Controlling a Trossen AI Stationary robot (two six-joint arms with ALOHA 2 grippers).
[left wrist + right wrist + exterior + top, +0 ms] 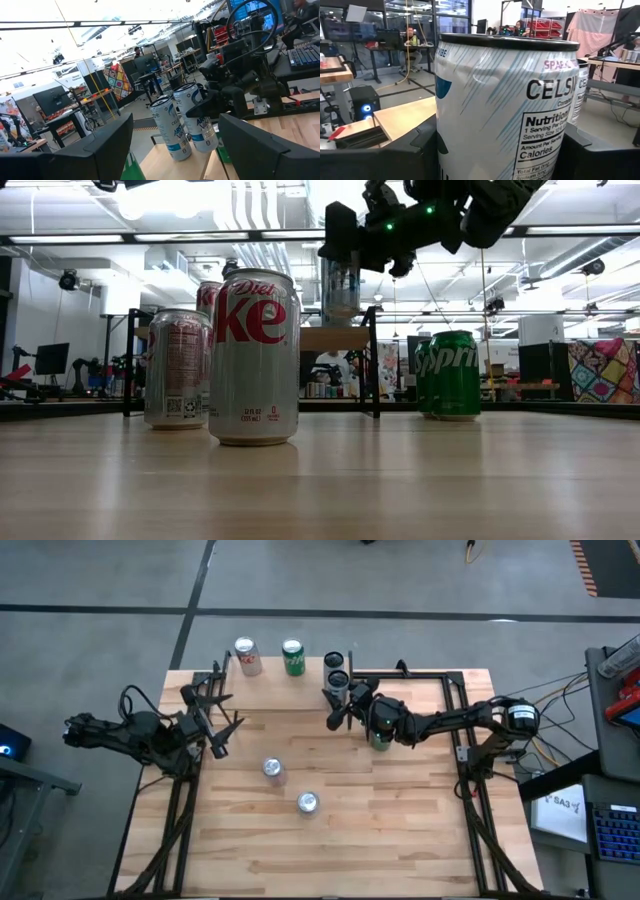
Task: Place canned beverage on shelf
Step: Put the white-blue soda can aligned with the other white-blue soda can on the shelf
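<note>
Shelf point(300, 690) holds four cans; right claw point(345, 700) grips one Celsius can point(338, 681)

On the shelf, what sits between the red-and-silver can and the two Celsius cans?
A green Sprite can stands between the red-and-silver can and the Celsius cans on the shelf. The high view shows it.

Celsius can point(505, 110): white, upright, on shelf point(335, 338) | second Celsius can point(334, 663): just beside it
</note>
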